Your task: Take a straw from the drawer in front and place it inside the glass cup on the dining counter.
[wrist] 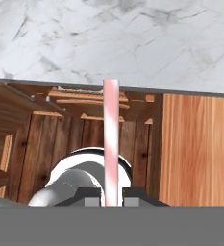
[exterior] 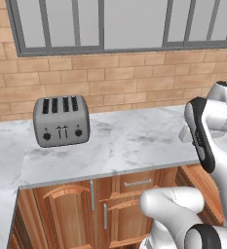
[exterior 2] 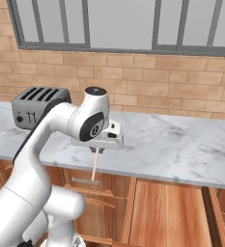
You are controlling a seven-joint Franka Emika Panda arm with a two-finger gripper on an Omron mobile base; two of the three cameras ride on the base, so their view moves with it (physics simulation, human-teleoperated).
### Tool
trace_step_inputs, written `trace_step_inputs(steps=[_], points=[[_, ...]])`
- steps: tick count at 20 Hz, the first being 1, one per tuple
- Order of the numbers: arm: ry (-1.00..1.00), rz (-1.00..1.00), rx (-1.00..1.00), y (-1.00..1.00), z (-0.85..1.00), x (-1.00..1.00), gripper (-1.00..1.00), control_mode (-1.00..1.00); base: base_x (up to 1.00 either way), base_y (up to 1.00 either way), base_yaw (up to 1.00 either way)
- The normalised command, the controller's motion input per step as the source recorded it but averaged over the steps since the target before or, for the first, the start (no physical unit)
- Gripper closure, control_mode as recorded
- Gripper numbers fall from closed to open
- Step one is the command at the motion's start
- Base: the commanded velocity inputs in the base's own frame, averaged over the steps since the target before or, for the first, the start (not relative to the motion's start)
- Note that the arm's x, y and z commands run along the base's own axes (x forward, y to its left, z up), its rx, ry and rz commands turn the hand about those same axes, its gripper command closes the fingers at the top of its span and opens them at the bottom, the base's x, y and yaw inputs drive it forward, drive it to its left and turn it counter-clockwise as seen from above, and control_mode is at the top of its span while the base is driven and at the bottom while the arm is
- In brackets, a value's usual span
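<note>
My gripper point(exterior 2: 96, 150) hangs over the front edge of the marble worktop and is shut on the straw point(exterior 2: 94, 167), a thin pale pink tube that lies roughly level across the fingers. In the hand view the straw point(wrist: 111, 139) rises from between the fingertips of the gripper point(wrist: 111, 202), with wooden floor and cabinet fronts behind it. The drawer front with its horizontal silver bar handle point(exterior 2: 85, 181) sits just below and behind the straw, and the drawer point(exterior: 138, 183) shows under the counter edge. The glass cup and the dining counter are out of view.
A grey four-slot toaster point(exterior: 61, 120) stands on the marble worktop point(exterior: 129, 141) against the brick wall, left of the arm. Cabinet doors with vertical handles point(exterior: 92, 194) lie below. A broad wooden panel point(exterior 2: 167, 212) juts out at the right.
</note>
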Motion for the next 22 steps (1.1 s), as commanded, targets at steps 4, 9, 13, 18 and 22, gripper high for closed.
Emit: trace_step_inputs(steps=[4, 9, 13, 18, 22], points=[[0.0, 0.0, 0.0, 0.38, 0.07, 0.0, 1.0, -1.0, 0.0, 0.0, 0.0], [0.01, 0.0, 0.0, 0.37, 0.06, 0.0, 1.0, -1.0, 0.0, 0.0, 0.0], [0.0, 0.0, 0.0, 0.3, 0.0, 0.01, 1.0, -1.0, 0.0, 0.0, 0.0], [0.03, 0.0, 0.0, 0.27, 0.0, 0.0, 1.0, -1.0, 0.0, 0.0, 0.0], [0.02, 0.0, 0.0, 0.24, 0.0, 0.0, 1.0, -1.0, 0.0, 0.0, 0.0]])
